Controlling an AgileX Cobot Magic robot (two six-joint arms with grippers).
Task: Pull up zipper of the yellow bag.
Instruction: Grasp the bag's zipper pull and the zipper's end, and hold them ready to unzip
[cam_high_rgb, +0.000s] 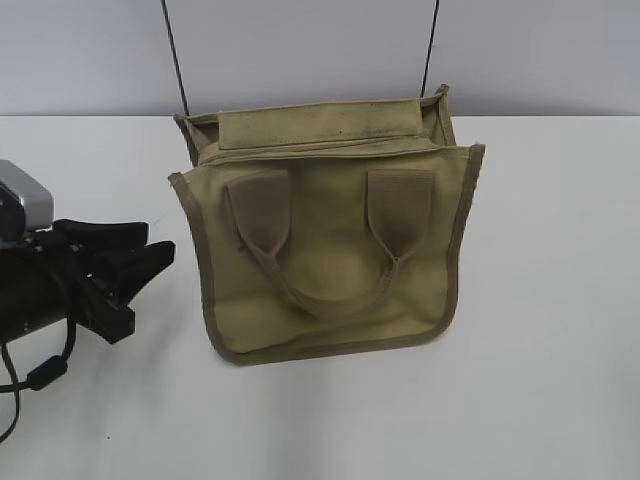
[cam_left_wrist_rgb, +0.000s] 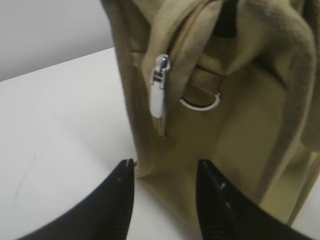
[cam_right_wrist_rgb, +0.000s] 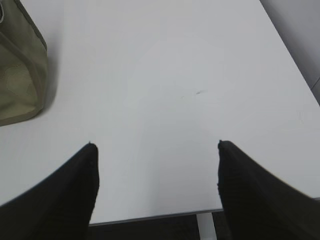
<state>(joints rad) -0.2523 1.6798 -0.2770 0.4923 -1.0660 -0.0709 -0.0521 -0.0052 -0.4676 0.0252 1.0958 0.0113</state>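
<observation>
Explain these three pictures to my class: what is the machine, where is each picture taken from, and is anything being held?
A robot with two arms works at a white table. One picture looks at the table from the front; the other two come from cameras on each wrist. A yellow bag stands on the table. The left hand, dark fingers apart, points at the bag's side, just below the silver zipper tab, and grips nothing. A metal ring hangs beside the tab. The right hand is open over bare table, holding nothing.
</observation>
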